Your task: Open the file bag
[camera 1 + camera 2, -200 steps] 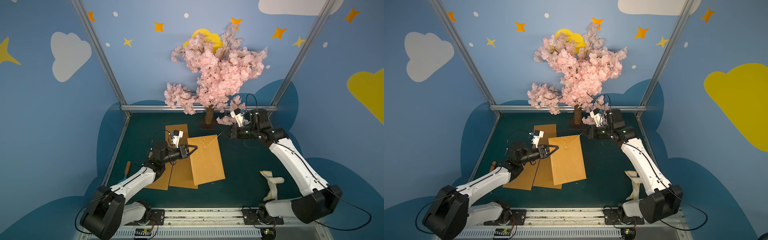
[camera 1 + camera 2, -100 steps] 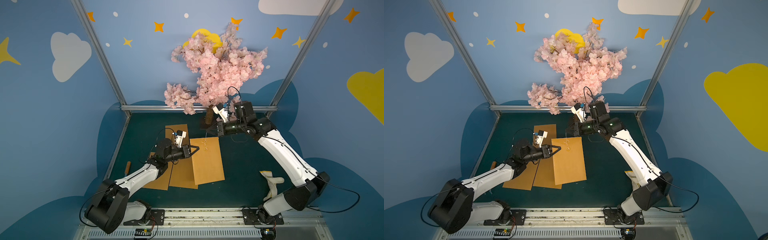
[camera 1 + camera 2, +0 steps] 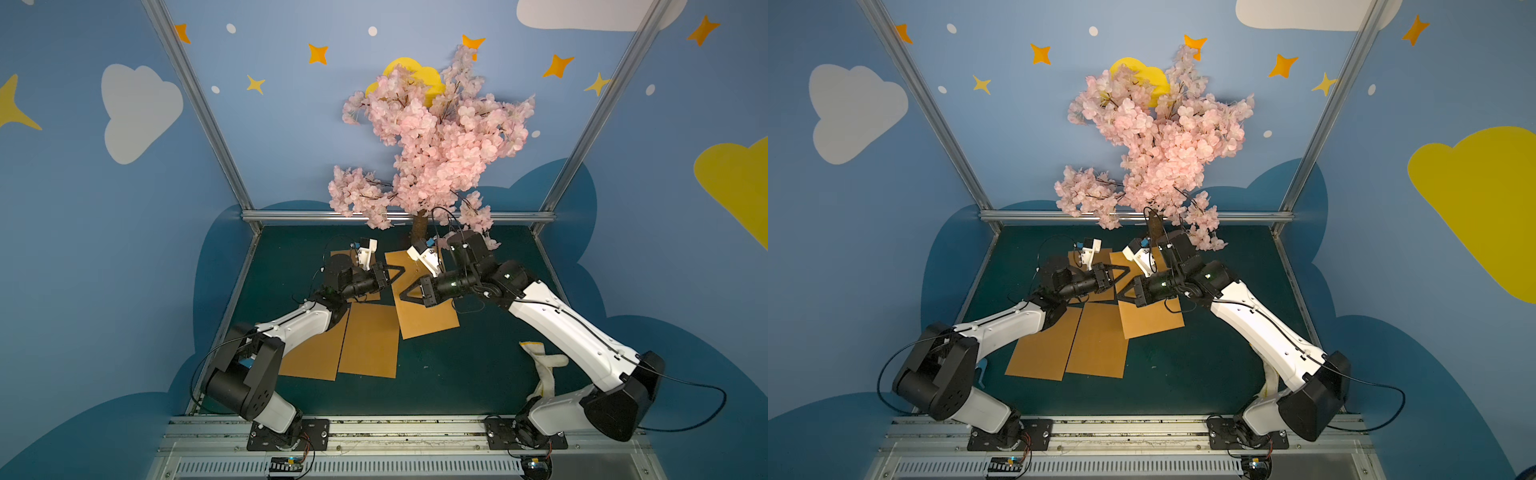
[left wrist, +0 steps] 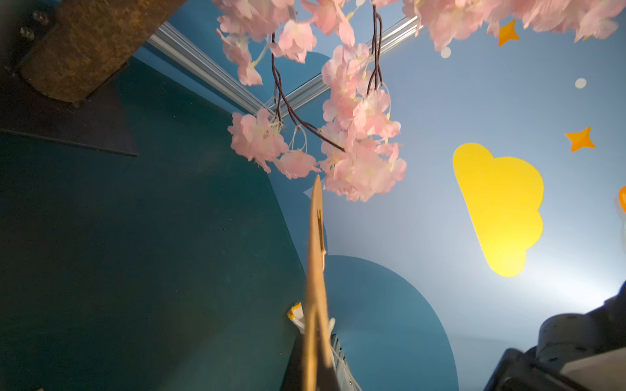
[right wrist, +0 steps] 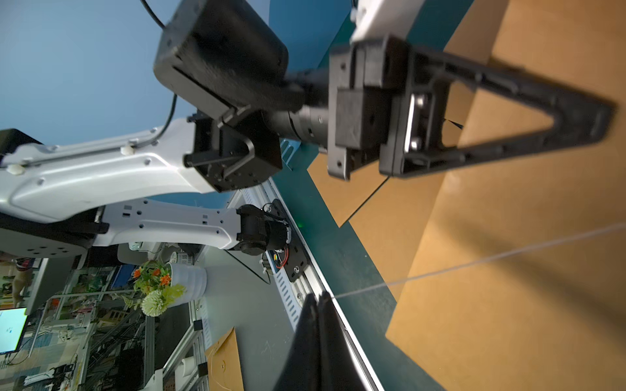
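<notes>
The file bag point(image 3: 424, 307) point(image 3: 1150, 316) is a brown paper envelope held up in the air above the green table by its left edge. My left gripper point(image 3: 401, 272) point(image 3: 1128, 272) is shut on that edge. In the left wrist view the file bag point(image 4: 315, 254) runs edge-on out of the left gripper point(image 4: 316, 335). My right gripper point(image 3: 402, 294) point(image 3: 1119, 296) hovers just in front of it, shut on the bag's thin white string point(image 5: 474, 262). That string stretches taut from the right gripper point(image 5: 318, 296) across the file bag point(image 5: 508, 287).
Two more brown envelopes point(image 3: 370, 345) point(image 3: 316, 353) lie flat at the front left, and a third point(image 3: 345, 257) lies under the left wrist. A pink blossom tree point(image 3: 432, 137) stands at the back, its branches hanging over both wrists. A white glove point(image 3: 544, 365) lies at the right.
My right gripper has swung from the back right leftward and toward the front, across the bag, drawing the string along. The left gripper has shifted slightly back and the bag has turned with it.
</notes>
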Controlling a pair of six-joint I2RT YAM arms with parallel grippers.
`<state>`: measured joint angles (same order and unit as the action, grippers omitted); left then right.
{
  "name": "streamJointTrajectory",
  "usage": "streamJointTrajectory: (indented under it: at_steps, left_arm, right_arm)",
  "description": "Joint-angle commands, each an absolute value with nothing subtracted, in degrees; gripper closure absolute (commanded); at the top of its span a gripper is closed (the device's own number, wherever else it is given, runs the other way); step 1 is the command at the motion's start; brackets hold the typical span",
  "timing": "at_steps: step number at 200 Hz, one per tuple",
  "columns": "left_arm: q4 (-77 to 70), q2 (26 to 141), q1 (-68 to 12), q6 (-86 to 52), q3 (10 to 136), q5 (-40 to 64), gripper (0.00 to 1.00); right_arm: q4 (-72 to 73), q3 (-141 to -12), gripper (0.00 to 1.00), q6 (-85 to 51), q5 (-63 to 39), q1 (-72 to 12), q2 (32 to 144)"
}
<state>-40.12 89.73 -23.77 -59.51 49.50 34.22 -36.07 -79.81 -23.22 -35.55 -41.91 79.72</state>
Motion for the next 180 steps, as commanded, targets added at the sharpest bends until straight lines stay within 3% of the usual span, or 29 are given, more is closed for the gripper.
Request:
streamJointTrajectory:
  at_steps: [1, 85, 180]
  left_arm:
    - [-45.26, 90.43, -22.08, -63.41, 52.25, 34.60, 0.97]
    - [-45.00, 84.91, -20.02, -63.56, 49.22, 37.94, 0.97]
    - [-42.08, 75.20, -19.95, -60.87, 39.64, 41.91, 0.98]
  right_arm:
    - [-34.07, -77.35, 1.00, -24.13, -33.92, -41.50, 74.98]
    - [-42.07, -71.92, 1.00, -21.21, -31.99, -26.45, 64.57]
    - [-43.37, -81.03, 1.00, -17.82, -33.96, -18.66, 70.77]
